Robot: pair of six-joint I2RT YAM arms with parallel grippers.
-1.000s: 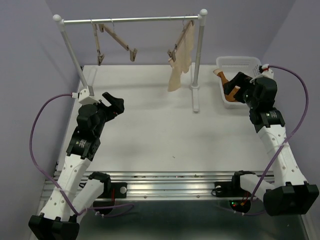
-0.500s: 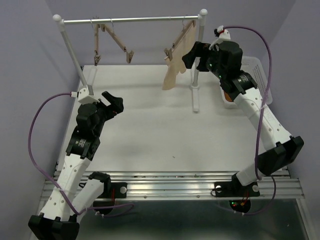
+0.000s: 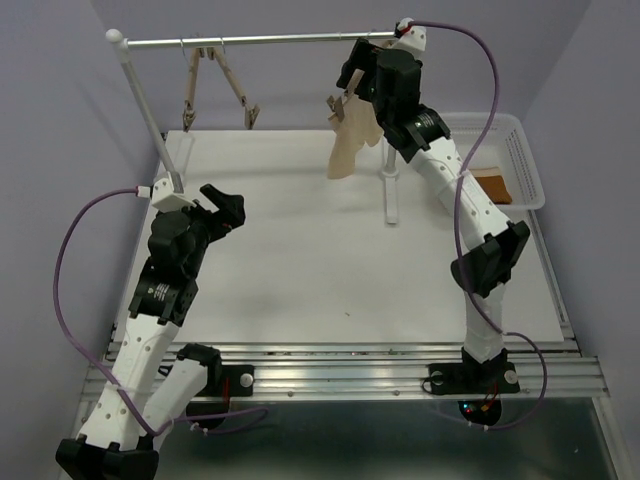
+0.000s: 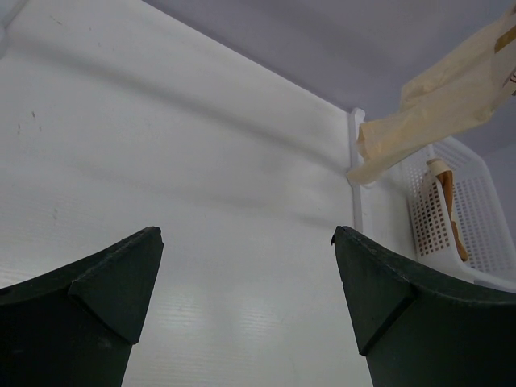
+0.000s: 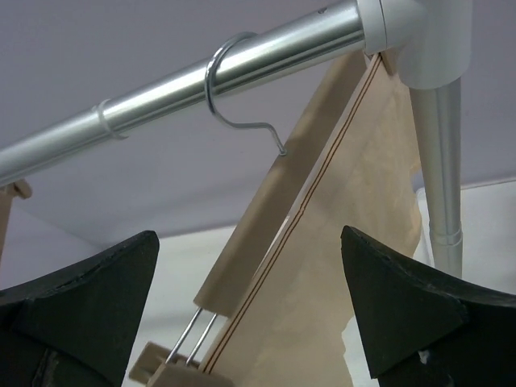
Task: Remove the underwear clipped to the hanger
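My right gripper (image 3: 352, 72) is raised to the rail (image 3: 260, 40) along the far edge of the worktop. Its fingers are spread wide, with the one loaded hanger (image 5: 282, 193) between them in the wrist view; I grasp nothing. That hanger hangs steeply tilted by its hook at the rail's right end, beside the right post. A single pale underwear (image 3: 349, 142) hangs from it, limp, above the far part of the table (image 3: 300, 260).

I count three hangers on the rail. The other two (image 3: 215, 85) are bare and sit together toward the left end.

My left gripper (image 3: 228, 205) hovers near the left edge, also spread and empty.

One white basket (image 3: 520, 150) sits at the far right corner, holding one orange-brown cloth (image 3: 490, 185).
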